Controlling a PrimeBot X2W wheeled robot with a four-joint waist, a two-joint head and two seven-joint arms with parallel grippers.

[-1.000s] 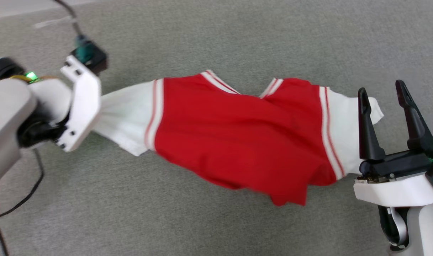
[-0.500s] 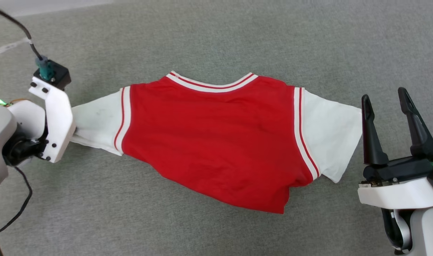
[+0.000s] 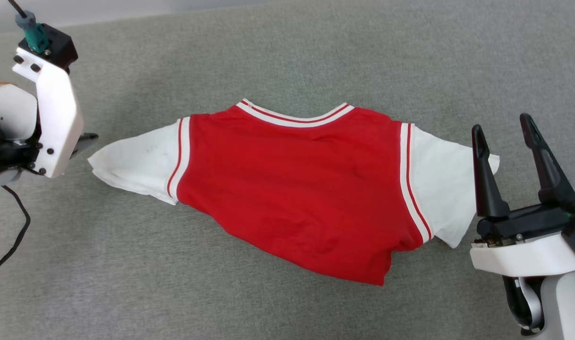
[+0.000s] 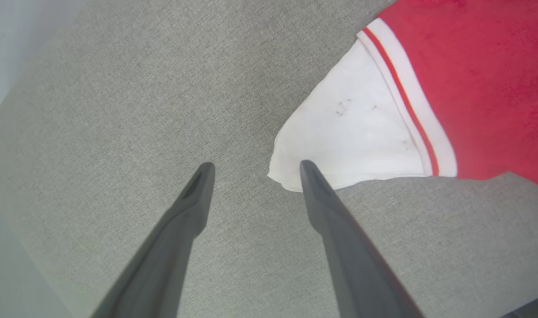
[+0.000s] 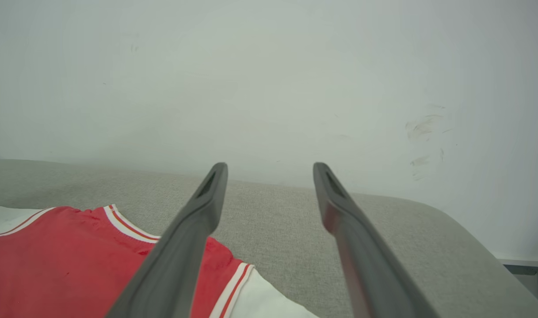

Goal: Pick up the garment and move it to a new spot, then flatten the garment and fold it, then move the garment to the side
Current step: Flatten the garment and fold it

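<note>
The garment (image 3: 296, 189) lies spread on the grey cloth surface (image 3: 315, 52) with its plain red side up. The collar points to 12 o'clock, and the white sleeves point to 9 and 3. The left gripper (image 4: 253, 167) hangs just beside the 9 o'clock sleeve tip, its fingers apart and holding nothing. The right gripper (image 3: 502, 123) stands at 3 o'clock, its fingers also apart and empty.

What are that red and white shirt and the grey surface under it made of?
The red jersey-style T-shirt with white sleeves looks like soft matte knit cloth: it wrinkles and lies limp. The grey surface under it is probably coarse woven upholstery fabric: a fine weave grain shows.
</note>
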